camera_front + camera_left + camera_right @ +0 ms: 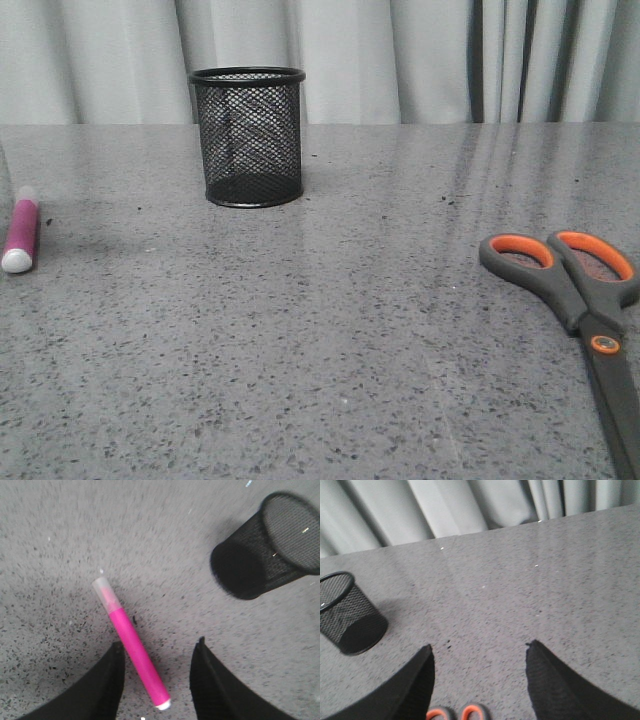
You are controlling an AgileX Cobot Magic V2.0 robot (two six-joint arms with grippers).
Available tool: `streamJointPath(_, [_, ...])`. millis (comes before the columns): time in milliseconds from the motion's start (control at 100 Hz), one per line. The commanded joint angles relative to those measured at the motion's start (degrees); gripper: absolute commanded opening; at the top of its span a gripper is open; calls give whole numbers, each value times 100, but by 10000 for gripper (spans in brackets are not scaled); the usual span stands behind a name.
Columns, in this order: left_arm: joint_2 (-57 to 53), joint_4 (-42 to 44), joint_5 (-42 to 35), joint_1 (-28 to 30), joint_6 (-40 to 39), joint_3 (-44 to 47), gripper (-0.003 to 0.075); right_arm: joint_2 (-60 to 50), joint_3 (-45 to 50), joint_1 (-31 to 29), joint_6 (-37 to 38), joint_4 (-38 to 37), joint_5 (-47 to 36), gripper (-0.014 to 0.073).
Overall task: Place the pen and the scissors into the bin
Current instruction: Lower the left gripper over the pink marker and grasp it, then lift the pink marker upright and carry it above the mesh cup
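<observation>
The grey speckled table (330, 330) carries all three task items, backed by a pale curtain (400, 55).

Left arm: the wrist camera looks down on the table, with the left tool (157, 652) hovering over the lower part of the pen. Its jaws stand spread apart, released, holding nothing; the pen body passes between the two dark fingers (107, 680) without visible contact.

Right arm: the wrist camera looks forward and downward across the table. The right tool (480, 652) is likewise spread wide and empty, with the orange finger loops just showing between its fingers.

The scissors (585, 320) lie flat at the table's right side, loops toward the curtain, blades running to the near edge, closed.

The bin (248, 135) stands upright at the far centre-left of the table, well apart from both other items.

The pen (20, 232) lies flat at the table's far left edge, magenta with a whitish translucent cap (106, 591).
</observation>
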Motion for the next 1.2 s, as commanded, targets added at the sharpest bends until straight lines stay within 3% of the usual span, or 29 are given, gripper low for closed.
streamJointPath(0, [468,41,145,-40,-200,-538,272,13,-217,123,12,-2,-280,370])
streamJointPath(240, [1665,41,145,-40,-395,-669,272,13,-217,187,12,-2,-10,370])
streamJointPath(670, [2259,82,-29,-40,-408,-678,269,35,-217,187,12,-2,21,369])
streamJointPath(830, [2570,154,284,-40,-395,-678,175,35,-217,187,12,-2,21,369])
streamJointPath(960, [2686,166,309,-40,-36,-678,-18,35,-217,187,12,-2,21,369])
streamJointPath(1090, [2465,-125,-331,-40,365,-827,-19,35,-217,187,12,-2,30,369])
streamJointPath(1190, [1929,-1045,-1332,-53,1402,-1012,-19,35,-217,187,12,-2,43,369])
